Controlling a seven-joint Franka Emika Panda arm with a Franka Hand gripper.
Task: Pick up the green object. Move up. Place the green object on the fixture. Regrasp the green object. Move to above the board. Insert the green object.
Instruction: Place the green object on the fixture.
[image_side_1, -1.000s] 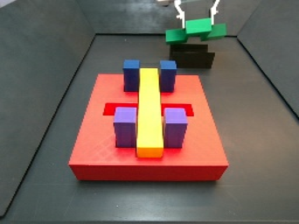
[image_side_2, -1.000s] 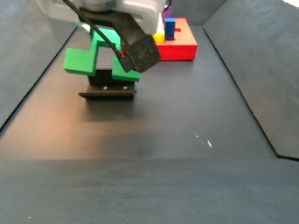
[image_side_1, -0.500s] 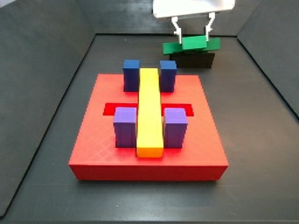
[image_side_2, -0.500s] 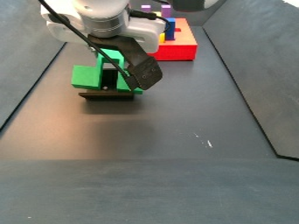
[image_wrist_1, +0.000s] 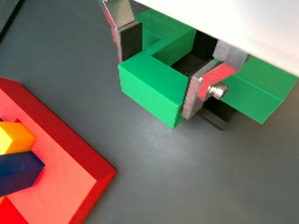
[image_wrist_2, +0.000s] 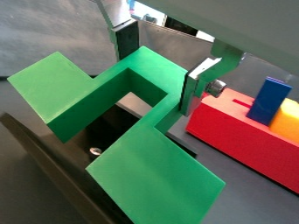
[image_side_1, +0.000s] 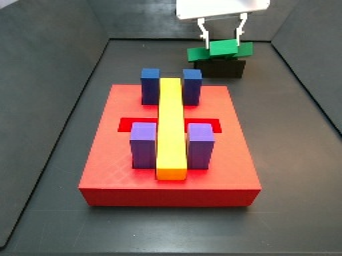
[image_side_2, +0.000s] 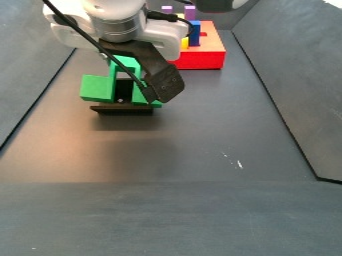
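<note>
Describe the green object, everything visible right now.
The green object is bright, plastic-looking, with a raised middle and lower side arms. It sits on the dark fixture, beyond the red board in a side view. The gripper straddles its middle, silver fingers against both faces.

The green object (image_side_1: 218, 50) sits on the dark fixture (image_side_1: 222, 68) between the gripper (image_wrist_1: 176, 63) fingers, well apart from the red board (image_side_1: 120, 176) with its recess.

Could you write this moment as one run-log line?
phase: placing | end effector: shut on green object | green object: on fixture | board: recess unfilled
</note>
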